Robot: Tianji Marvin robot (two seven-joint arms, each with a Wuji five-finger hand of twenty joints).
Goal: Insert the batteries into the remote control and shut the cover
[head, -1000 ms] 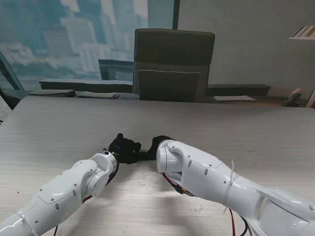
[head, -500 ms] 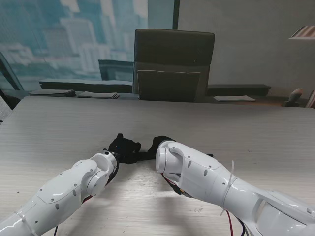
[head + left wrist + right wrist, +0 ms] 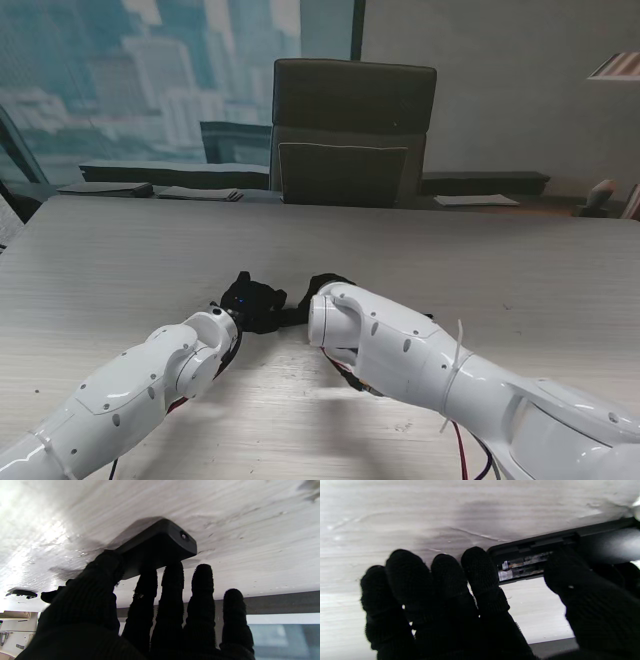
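Remote control (image 3: 560,547) black, its battery compartment (image 3: 522,568) uncovered.

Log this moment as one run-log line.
left robot hand: holding one end of remote control on table | right robot hand: at open battery bay, thumb on it | cover: not on

Office or meeting room. Long pale wood-grain table (image 3: 480,260), dark high-back office chair (image 3: 354,130) pushed in on the far side. Behind it a low dark ledge (image 3: 170,173) along a big window (image 3: 150,70) showing high-rise buildings, so an upper floor. Plain grey wall (image 3: 500,80) far right, papers (image 3: 477,200) on the ledge there.
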